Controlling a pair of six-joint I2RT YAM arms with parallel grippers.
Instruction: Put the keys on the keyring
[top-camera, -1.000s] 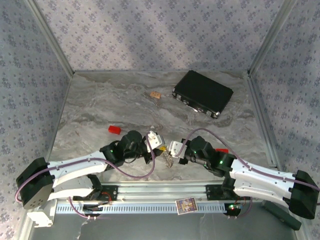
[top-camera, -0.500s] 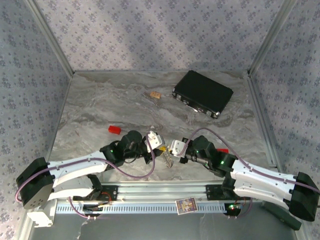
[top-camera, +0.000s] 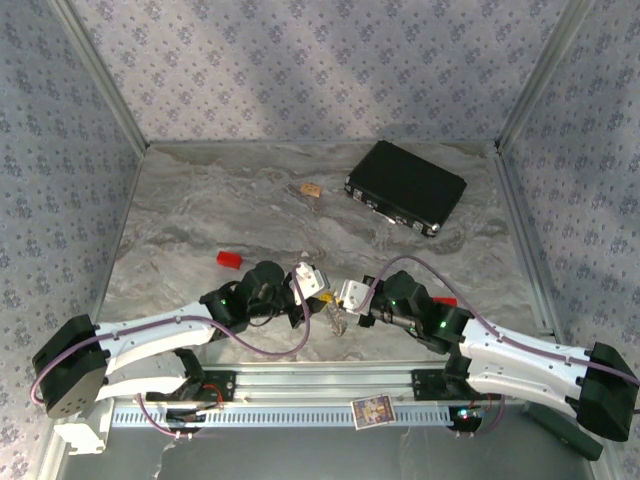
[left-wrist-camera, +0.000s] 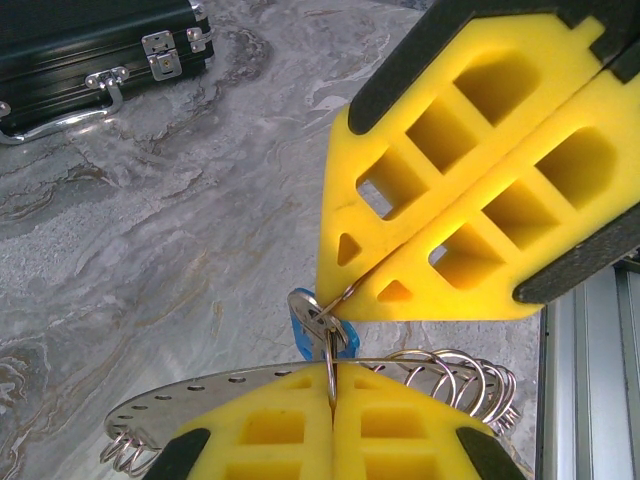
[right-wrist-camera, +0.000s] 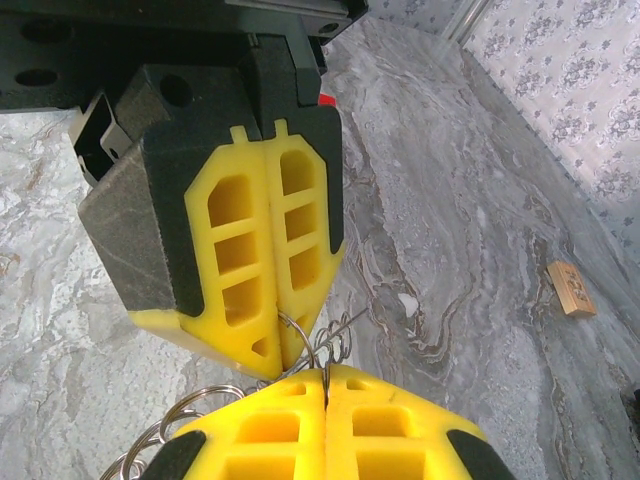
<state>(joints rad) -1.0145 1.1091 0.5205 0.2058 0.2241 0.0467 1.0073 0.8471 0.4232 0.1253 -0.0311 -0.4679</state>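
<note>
Keyring (left-wrist-camera: 215, 383), one, pinched by left gripper (left-wrist-camera: 333, 378) and right gripper (left-wrist-camera: 347, 292)

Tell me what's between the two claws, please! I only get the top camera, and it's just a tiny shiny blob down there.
Observer: The left wrist camera shows a blue key tucked against a thin wire loop of the keyring, right between the fingertips.
Operator: Are the claws squeezing something?
Observer: Yes. The left claw and the right claw are both shut, each pinching thin wire, with their tips close together.
Operator: Is the ring just one circle?
Observer: No. The right wrist camera shows several coiled wire loops bunched along it.
</note>
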